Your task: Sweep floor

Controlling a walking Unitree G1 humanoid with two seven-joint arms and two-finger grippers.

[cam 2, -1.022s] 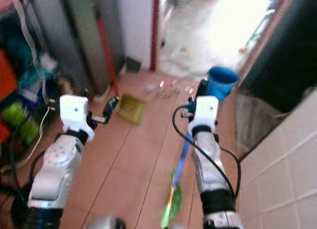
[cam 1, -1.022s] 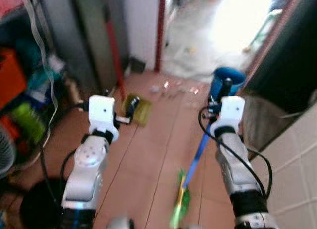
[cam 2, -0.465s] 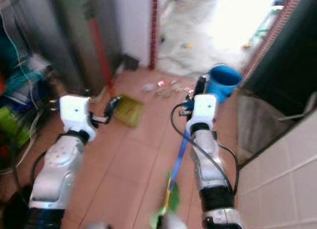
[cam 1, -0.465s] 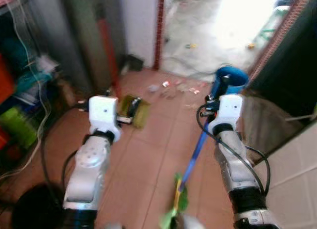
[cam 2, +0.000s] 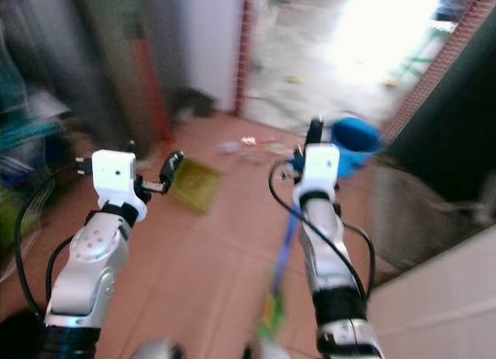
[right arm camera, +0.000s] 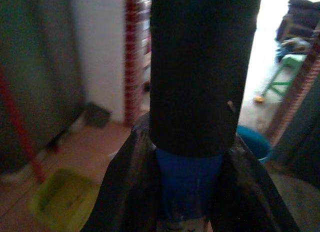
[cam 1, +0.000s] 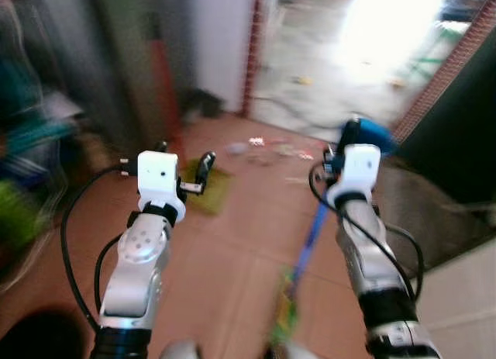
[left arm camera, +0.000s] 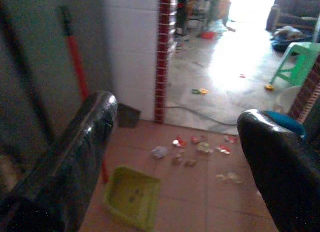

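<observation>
My right gripper (cam 1: 346,138) is shut on the broom's black-capped top (right arm camera: 200,66), held out in front at chest height. The blue broom pole (cam 1: 311,233) slants down to blurred green bristles (cam 1: 284,319) near my feet. My left gripper (left arm camera: 175,162) is open with nothing in it, and hangs above a yellow-green dustpan (left arm camera: 132,197) that lies on the terracotta tiles. Small scraps of litter (left arm camera: 196,148) are scattered on the floor beyond the dustpan, near the doorway.
A blue bucket (cam 1: 377,132) stands just past my right gripper. A red-handled tool (left arm camera: 75,51) leans on the grey wall at left, near a brick door post (left arm camera: 165,51). Blurred shelves with clutter (cam 1: 31,150) line the left; a green stool (left arm camera: 296,59) stands in the bright room.
The whole picture has shifted and blurred, so the camera is moving. Both arms keep the same pose; the right one still holds the broom.
</observation>
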